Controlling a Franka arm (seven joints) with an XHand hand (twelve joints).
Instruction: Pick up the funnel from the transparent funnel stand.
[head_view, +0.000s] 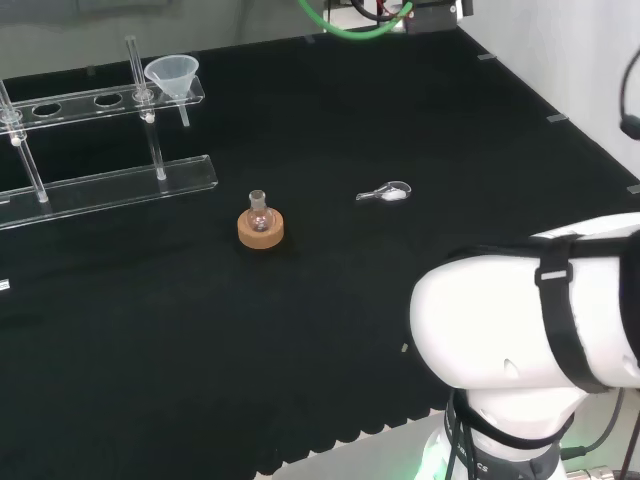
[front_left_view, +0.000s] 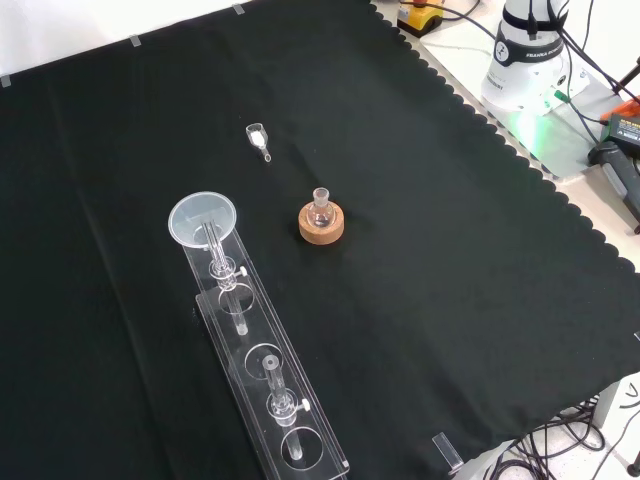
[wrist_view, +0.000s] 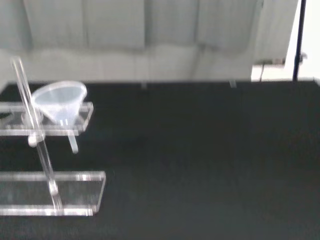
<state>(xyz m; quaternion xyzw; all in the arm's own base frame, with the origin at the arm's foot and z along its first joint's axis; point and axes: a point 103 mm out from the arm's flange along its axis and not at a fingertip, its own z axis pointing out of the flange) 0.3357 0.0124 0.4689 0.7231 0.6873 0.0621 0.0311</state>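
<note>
A clear funnel (head_view: 173, 76) sits in the end hole of the transparent funnel stand (head_view: 100, 180) at the far left of the head view, its stem hanging down through the top plate. In the front view the funnel (front_left_view: 203, 221) rests at the upper end of the stand (front_left_view: 262, 375), which runs toward the lower edge of the cloth. The wrist view looks at the funnel (wrist_view: 60, 102) and the stand (wrist_view: 50, 192) from some way off. The arm's white links (head_view: 530, 330) fill the lower right of the head view.
A small round glass flask (head_view: 260, 213) sits on a cork ring (head_view: 260, 230) mid-cloth, also seen as the flask (front_left_view: 321, 205) on its ring (front_left_view: 321, 224) in the front view. A small clear scoop with white powder (head_view: 386, 193) lies to its right. The cloth's scalloped edge (front_left_view: 500, 140) runs near the arm's base.
</note>
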